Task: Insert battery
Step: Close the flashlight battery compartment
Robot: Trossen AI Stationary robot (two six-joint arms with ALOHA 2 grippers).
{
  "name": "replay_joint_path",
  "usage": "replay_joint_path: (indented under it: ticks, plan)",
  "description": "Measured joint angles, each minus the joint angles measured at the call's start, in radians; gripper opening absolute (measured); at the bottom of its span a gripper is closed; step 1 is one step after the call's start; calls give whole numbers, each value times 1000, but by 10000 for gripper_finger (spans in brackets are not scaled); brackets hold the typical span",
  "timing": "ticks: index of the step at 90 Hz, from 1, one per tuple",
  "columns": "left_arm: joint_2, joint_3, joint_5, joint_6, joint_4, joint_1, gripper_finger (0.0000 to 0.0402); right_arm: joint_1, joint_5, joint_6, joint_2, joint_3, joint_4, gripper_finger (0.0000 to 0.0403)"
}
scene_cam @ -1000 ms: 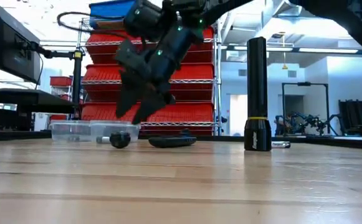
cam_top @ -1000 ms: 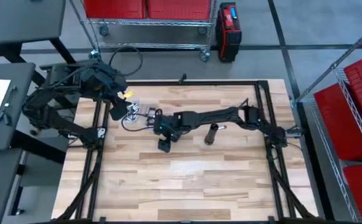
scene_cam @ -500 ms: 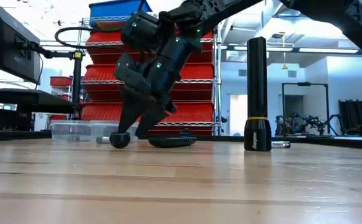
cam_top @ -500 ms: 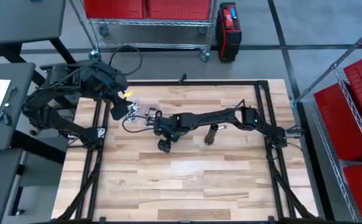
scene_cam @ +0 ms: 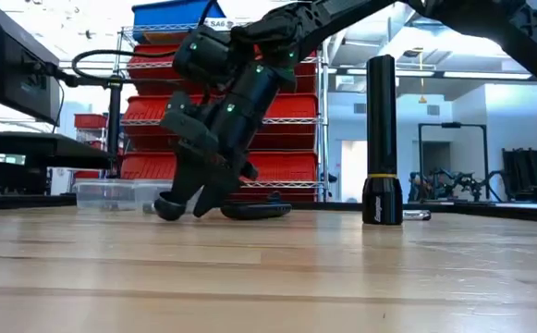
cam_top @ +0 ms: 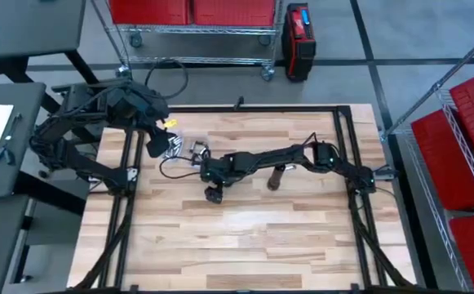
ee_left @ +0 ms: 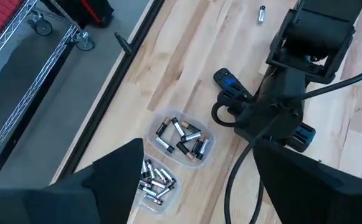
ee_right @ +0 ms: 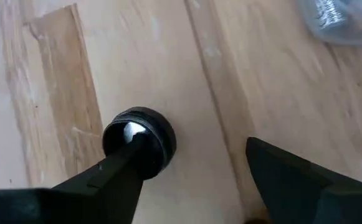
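Note:
A black flashlight [scene_cam: 382, 139] stands upright on its wider end near the table's middle [cam_top: 276, 175]. Its round black cap [ee_right: 159, 140] lies on the wood to the left. My right gripper [ee_right: 196, 146] is open and low at the table [scene_cam: 183, 205], one finger over the cap, the other well off to the side. Two clear tubs of batteries [ee_left: 182, 140] [ee_left: 156, 182] sit at the far left. My left gripper [ee_left: 199, 199] hangs open above them [cam_top: 157, 144], holding nothing. My right gripper comes down at a slant, and one fingertip [ee_right: 131, 155] lies over the cap's near rim [ee_right: 144, 163]. The finger hides the spot, so I cannot tell whether it touches. The cap lies tipped on its side on the table, open end facing sideways.
A flat black and blue object [ee_left: 232, 85] lies on the wood beside the right arm [ee_left: 293, 74]. A loose battery [ee_left: 261, 11] rests farther right. The black frame rails [cam_top: 130, 204] border the table's sides. The near half of the tabletop [cam_top: 245, 245] is bare wood.
My right gripper has gone down and a little toward the table's left edge, ending with its fingers at the cap on the table. It has stayed open.

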Motion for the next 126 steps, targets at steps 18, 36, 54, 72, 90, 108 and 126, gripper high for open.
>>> replay_joint_path:
  ticks: [18, 36, 54, 72, 90, 108, 126]
  plan:
    - [-1, 0, 0, 1, 1, 0, 283, 1, 0, -4, 1, 0, 3, 107]
    - [-1, -1, 0, 29, -9, 0, 283, -12, -23, -3, 4, -3, 15, 11]
    - [8, -1, 0, 57, -16, 0, 283, -16, -24, 4, 5, -4, 37, 3]
    - [12, -2, 0, 69, -24, 0, 283, -21, -23, 4, -16, -6, 35, 1]
    - [12, 3, 0, 183, 38, 0, 283, -34, -18, 1, -49, -8, 25, 1]
    - [10, 35, 0, 240, 92, 0, 283, -47, -19, -4, -109, -7, 36, 1]
    - [12, 76, -13, 271, 117, 0, 283, -75, -19, -8, -197, -7, 36, 1]
